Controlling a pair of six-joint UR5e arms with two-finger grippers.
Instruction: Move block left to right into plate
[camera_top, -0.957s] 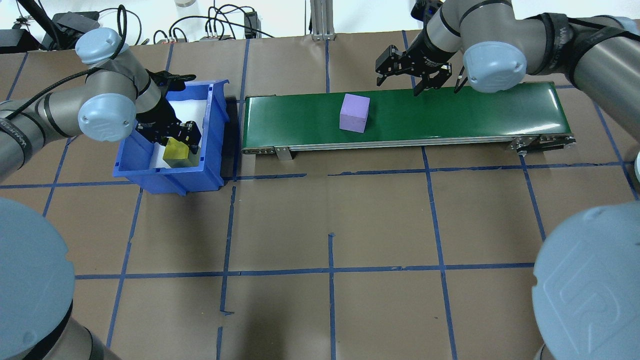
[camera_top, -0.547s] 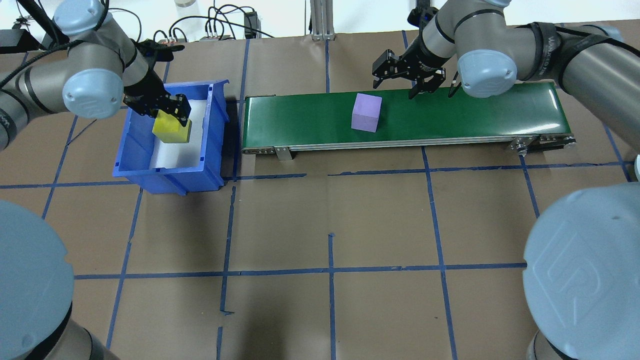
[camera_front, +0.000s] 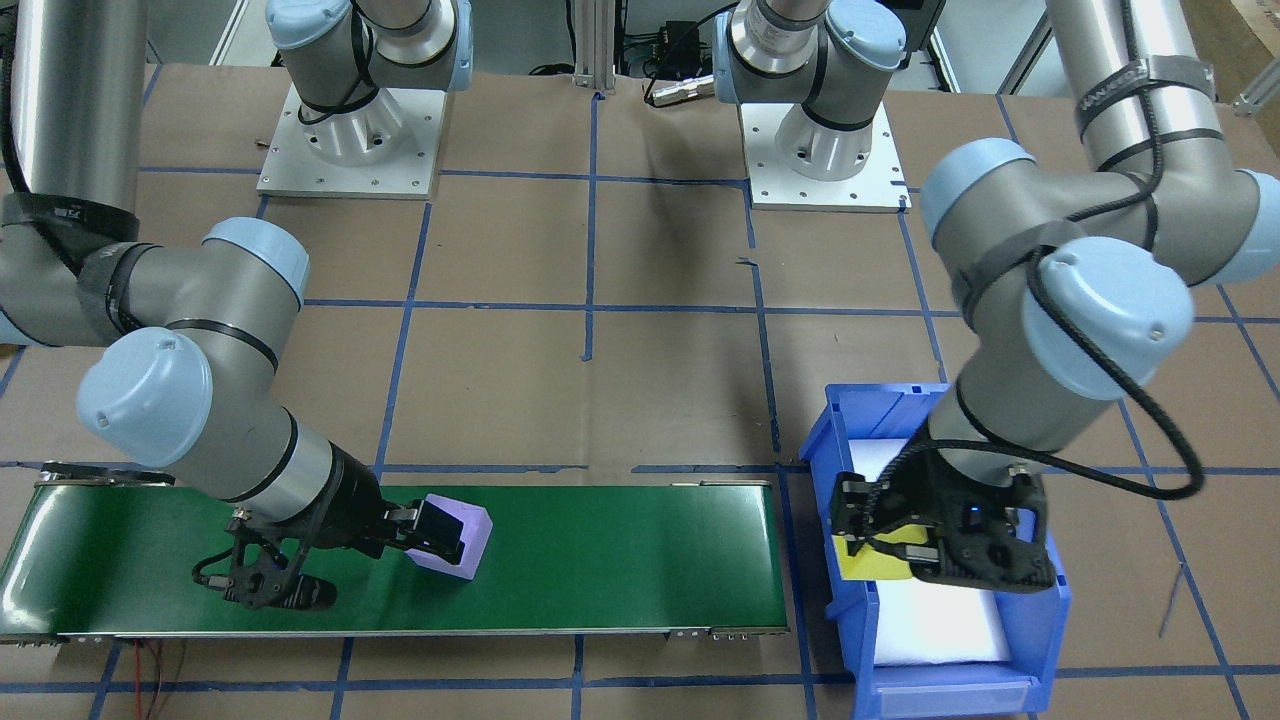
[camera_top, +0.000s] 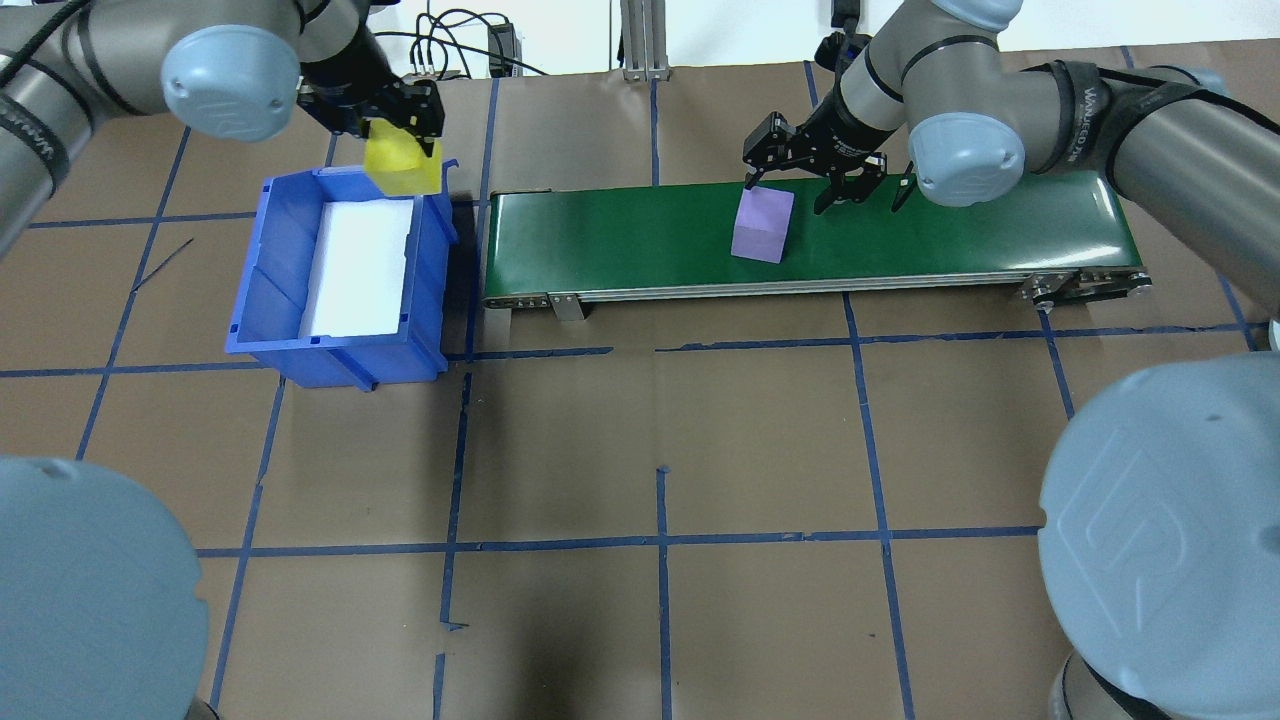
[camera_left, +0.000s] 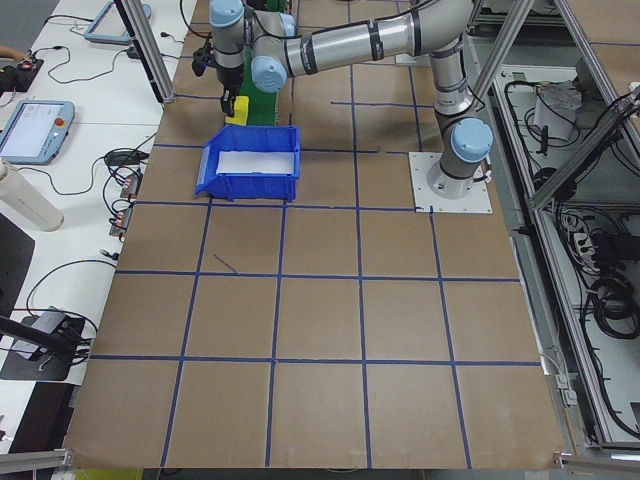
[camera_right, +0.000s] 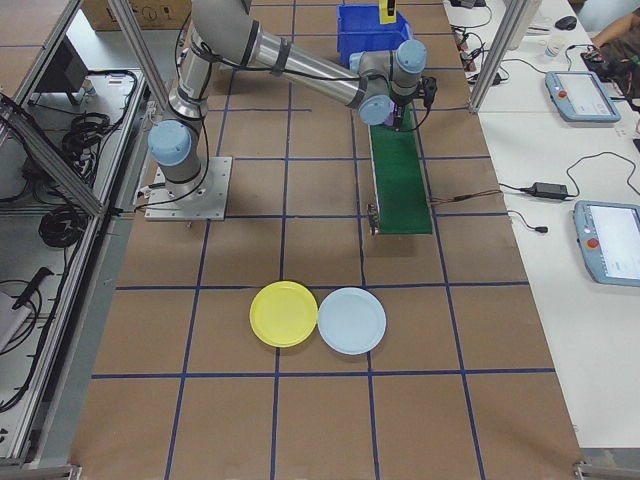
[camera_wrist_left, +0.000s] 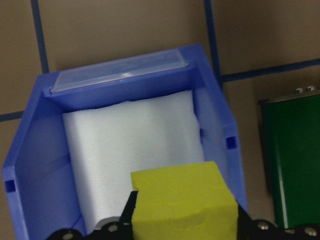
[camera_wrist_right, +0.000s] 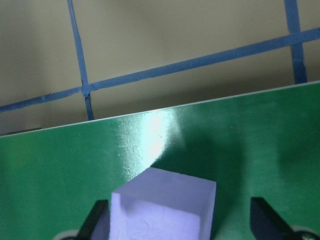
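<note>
On the near part of the bench, toward its right end, the yellow plate (camera_right: 283, 314) lies beside a pale blue plate (camera_right: 352, 320), well apart from both arms. Farther back, on the green conveyor belt (camera_top: 640, 240), the purple block (camera_top: 762, 224) sits slightly left of the belt's middle. The right gripper (camera_top: 806, 177) hangs over its far side with jaws apart, the block partly between them in the wrist view, so this arm is nearer it. At the bench's far left, above the blue bin (camera_top: 270, 300), the left gripper (camera_top: 385, 115) has jaws clamped on a yellow block (camera_top: 402, 167).
</note>
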